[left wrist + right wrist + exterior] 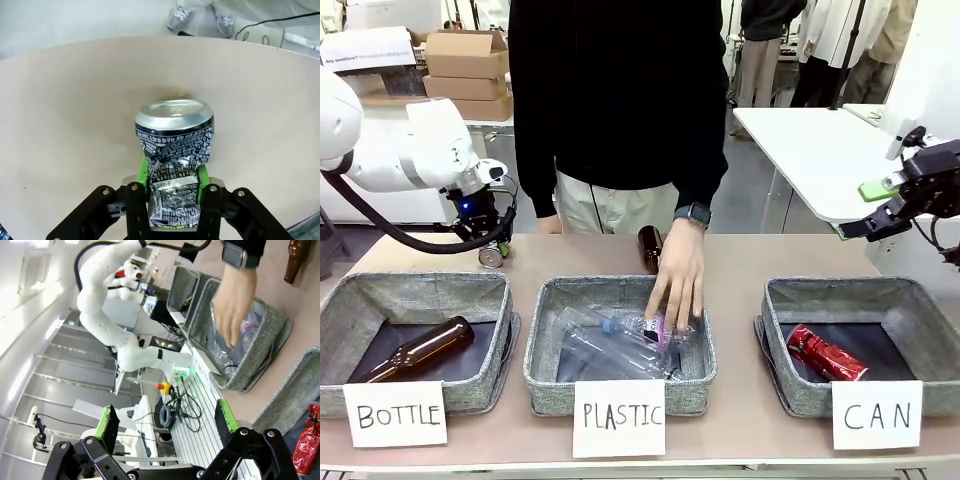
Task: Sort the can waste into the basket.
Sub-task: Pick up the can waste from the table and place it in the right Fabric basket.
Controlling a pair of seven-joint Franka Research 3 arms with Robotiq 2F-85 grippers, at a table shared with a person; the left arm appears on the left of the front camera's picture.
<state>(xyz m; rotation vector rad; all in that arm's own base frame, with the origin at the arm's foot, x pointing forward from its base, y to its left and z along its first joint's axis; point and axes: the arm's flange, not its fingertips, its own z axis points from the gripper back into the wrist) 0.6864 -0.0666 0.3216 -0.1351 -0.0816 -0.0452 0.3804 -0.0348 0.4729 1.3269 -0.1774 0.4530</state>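
A crushed can with a silvery top and dark, white-printed sides sits between the green pads of my left gripper, which is shut on it just above the bare tabletop. From the front, that gripper hangs over the table's far left, behind the BOTTLE basket, with the can's round end showing below it. A red can lies inside the grey basket signed "CAN" at the right. My right gripper is raised off the table's right side, open and holding nothing, its pads wide apart.
A person's hand reaches into the middle PLASTIC basket, onto clear plastic bottles. One brown bottle lies on the table behind that basket; another lies in the BOTTLE basket at the left.
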